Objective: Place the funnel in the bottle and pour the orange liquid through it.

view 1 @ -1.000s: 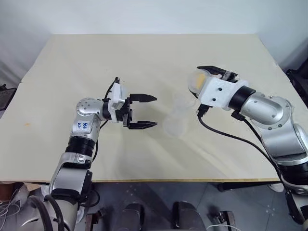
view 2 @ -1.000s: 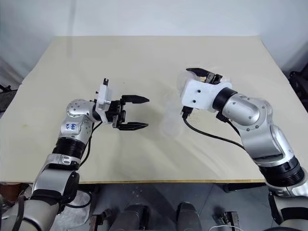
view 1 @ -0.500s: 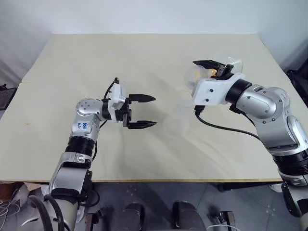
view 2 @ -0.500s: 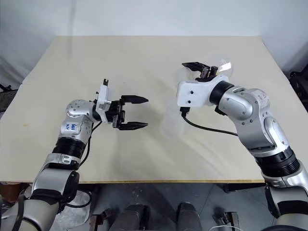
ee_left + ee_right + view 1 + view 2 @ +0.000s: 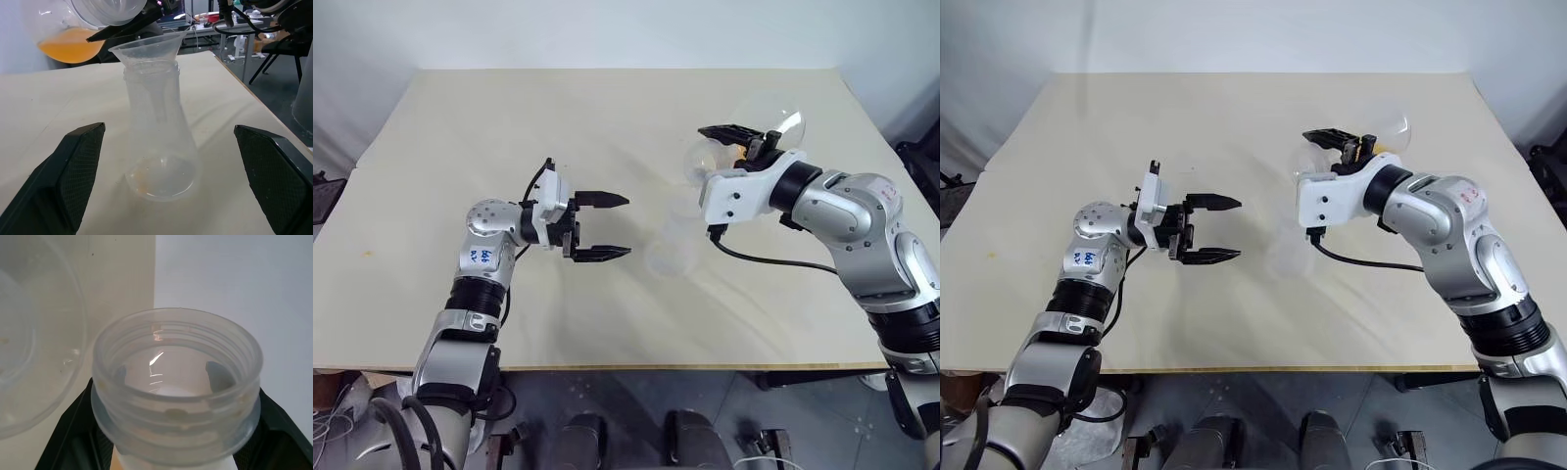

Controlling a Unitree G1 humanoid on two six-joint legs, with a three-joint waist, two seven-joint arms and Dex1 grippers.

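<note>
Left wrist view shows the bottle [image 5: 159, 142], a clear conical plastic flask with a wide flat base and threaded neck, standing upright on the pale matte surface [image 5: 58, 93] at centre frame, the funnel [image 5: 146, 48] seated in its mouth as a thin translucent cone. Above it at upper left a second flask [image 5: 80, 29] lies tipped, orange liquid [image 5: 68, 48] pooled in its lowered side. The left gripper [image 5: 597, 226], centre-left in the left eye view, has its ribbed black fingers [image 5: 73, 171] spread wide on either side of the bottle, touching nothing. The right gripper [image 5: 732, 135] is clamped on the tipped flask's neck, whose ridged round rim [image 5: 176, 382] fills the right wrist view.
</note>
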